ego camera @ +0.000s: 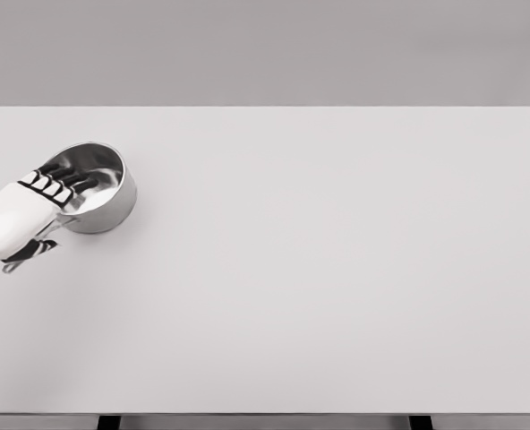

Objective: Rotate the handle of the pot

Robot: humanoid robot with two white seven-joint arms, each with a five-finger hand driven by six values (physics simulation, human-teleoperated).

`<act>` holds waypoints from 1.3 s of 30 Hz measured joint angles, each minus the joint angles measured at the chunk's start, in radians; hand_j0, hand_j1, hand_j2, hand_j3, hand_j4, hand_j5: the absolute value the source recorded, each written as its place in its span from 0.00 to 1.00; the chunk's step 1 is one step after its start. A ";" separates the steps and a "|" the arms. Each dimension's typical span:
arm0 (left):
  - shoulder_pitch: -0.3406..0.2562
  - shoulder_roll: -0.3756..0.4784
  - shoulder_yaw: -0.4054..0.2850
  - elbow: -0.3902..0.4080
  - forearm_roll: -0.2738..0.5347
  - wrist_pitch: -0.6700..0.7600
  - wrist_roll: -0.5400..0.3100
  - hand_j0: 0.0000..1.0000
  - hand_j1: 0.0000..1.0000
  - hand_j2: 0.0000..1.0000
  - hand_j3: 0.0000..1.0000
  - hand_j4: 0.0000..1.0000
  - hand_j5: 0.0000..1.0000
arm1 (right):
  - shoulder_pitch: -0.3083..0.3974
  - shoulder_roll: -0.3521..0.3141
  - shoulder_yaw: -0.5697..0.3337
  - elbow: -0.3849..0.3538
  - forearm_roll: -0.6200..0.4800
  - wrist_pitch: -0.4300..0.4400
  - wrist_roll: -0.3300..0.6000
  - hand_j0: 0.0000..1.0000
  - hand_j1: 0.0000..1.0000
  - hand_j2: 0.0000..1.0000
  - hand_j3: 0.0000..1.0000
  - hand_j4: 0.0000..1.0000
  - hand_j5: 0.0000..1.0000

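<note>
**Left hand over the pot**

The left hand (pixel 52 185) lies over the near rim of the pot (pixel 99 199), fingers (pixel 68 175) reaching into the bowl; whether they grip is unclear. The handle (pixel 28 253) points to the lower left, under the wrist. The pot stands at the far left of the counter (pixel 337 269).

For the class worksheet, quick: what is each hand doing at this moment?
Left hand: over the near rim of the pot, fingers reaching into it; whether it grips cannot be told.
Right hand: not in view.
</note>
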 measured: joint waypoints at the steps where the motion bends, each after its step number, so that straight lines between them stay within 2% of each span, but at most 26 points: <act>1: -0.002 0.000 0.003 0.004 0.000 0.000 0.000 1.00 1.00 1.00 1.00 1.00 1.00 | 0.000 0.000 0.000 0.000 0.000 0.000 0.000 1.00 1.00 1.00 1.00 1.00 1.00; 14: -0.008 0.025 0.011 0.040 -0.005 0.000 0.001 1.00 1.00 1.00 1.00 1.00 1.00 | 0.000 0.000 0.000 0.000 0.000 0.000 0.000 1.00 1.00 1.00 1.00 1.00 1.00; 39: -0.150 0.079 0.004 0.229 -0.005 0.000 0.004 1.00 1.00 1.00 1.00 1.00 1.00 | 0.000 0.000 0.000 0.000 0.000 0.000 0.000 1.00 1.00 1.00 1.00 1.00 1.00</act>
